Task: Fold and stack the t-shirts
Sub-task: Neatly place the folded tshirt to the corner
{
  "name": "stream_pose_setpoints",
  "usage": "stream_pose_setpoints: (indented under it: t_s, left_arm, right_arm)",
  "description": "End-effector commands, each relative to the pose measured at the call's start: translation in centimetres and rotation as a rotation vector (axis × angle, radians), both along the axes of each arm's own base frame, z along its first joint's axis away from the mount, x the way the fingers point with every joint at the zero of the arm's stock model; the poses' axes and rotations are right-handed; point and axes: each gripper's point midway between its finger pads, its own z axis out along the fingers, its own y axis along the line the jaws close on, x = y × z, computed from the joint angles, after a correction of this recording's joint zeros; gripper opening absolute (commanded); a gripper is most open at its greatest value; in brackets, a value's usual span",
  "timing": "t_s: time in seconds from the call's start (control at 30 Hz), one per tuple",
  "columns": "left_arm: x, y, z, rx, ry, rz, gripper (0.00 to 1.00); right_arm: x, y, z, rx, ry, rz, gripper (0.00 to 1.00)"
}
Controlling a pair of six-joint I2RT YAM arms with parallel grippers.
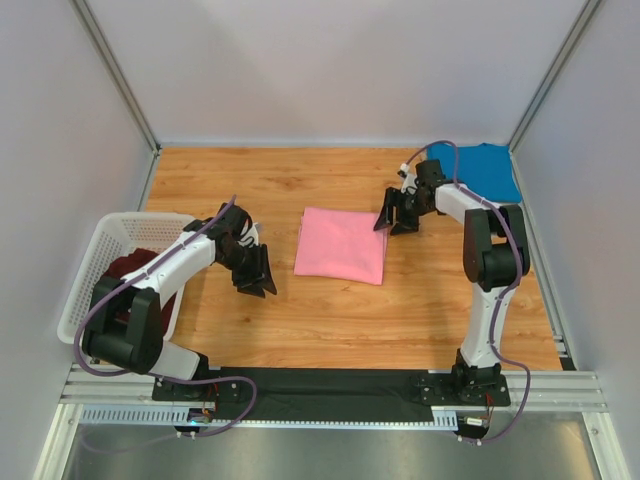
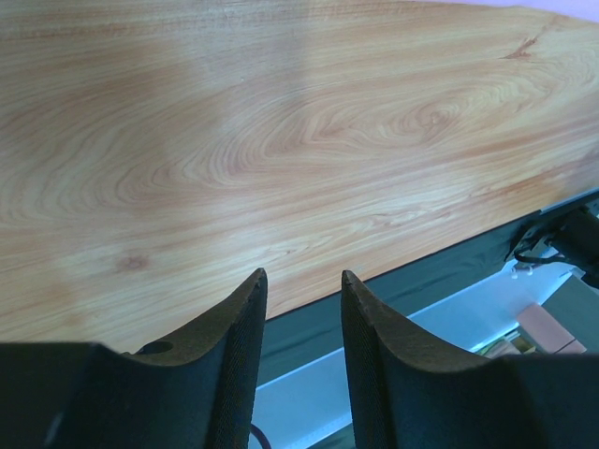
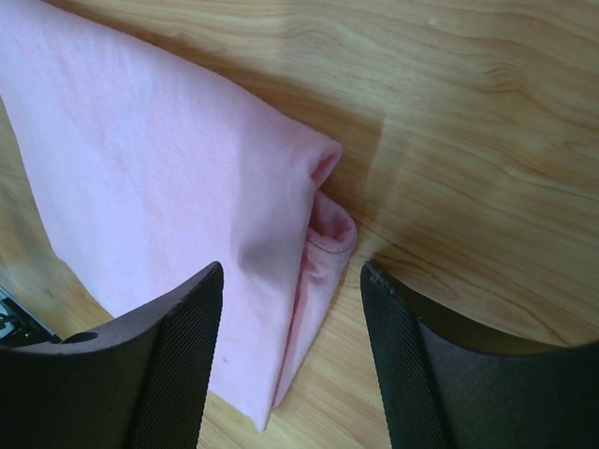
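Note:
The pink t-shirt (image 1: pixel 341 245) lies folded into a flat rectangle in the middle of the table. My right gripper (image 1: pixel 394 222) is open just above its right edge; in the right wrist view the folded corner (image 3: pixel 318 224) sits between the fingers. The blue t-shirt (image 1: pixel 480 170) lies at the back right corner. The dark maroon t-shirt (image 1: pixel 135 290) is bunched in the white basket (image 1: pixel 100 245) at the left. My left gripper (image 1: pixel 257 280) is open and empty over bare wood left of the pink shirt; its fingers (image 2: pixel 239 337) point toward the table's near edge.
Grey walls with metal posts enclose the table on three sides. A black strip and metal rail (image 1: pixel 330 390) run along the near edge, also visible in the left wrist view (image 2: pixel 468 271). Bare wood (image 1: pixel 260 180) lies around the pink shirt.

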Motion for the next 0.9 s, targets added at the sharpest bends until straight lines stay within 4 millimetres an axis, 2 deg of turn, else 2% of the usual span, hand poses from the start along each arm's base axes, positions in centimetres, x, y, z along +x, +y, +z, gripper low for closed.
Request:
stream_pose_setpoints:
  t_s: [0.0,0.27,0.47,0.57,0.6,0.7,0.77,0.8,0.87]
  left_arm:
    - [0.5,-0.4,0.9,-0.021,-0.022,-0.003,0.45]
    - [0.4,-0.4,1.3,-0.024,-0.033,-0.005,0.45]
    - [0.6,-0.5,1.6,-0.035,-0.046,0.002,0.45]
    - [0.8,-0.7,1.9,-0.047,-0.059,0.003,0.45]
    - [0.8,-0.8,2.0,-0.051,-0.063,0.003,0.45]
    - [1.1,-1.1,2.7,-0.073,-0.09,0.006,0.45]
    - [1.3,-1.2,2.9,-0.081,-0.104,0.009,0.45]
    - [1.3,-1.2,2.9,-0.083,-0.106,0.01,0.45]
    - [1.2,-1.1,2.7,-0.083,-0.107,0.012,0.45]
  right_arm:
    - [-0.2,-0.3,-2.0,-0.08,0.026,0.024,0.63]
    - [-0.3,0.3,-2.6,-0.115,0.042,0.043,0.62]
    - [-0.8,1.0,-2.6,-0.101,0.044,0.082,0.58]
    - [-1.0,1.1,-2.5,-0.097,0.044,0.085,0.49]
    - [-1.0,1.1,-2.5,-0.096,0.042,0.087,0.4]
    - [-0.9,1.4,-2.1,-0.087,0.021,0.105,0.26]
    - [-0.7,1.8,-1.6,-0.085,-0.003,0.115,0.21]
    - [-0.5,1.9,-1.4,-0.08,-0.015,0.11,0.14]
    - [-0.3,1.8,-1.0,-0.081,-0.024,0.094,0.07]
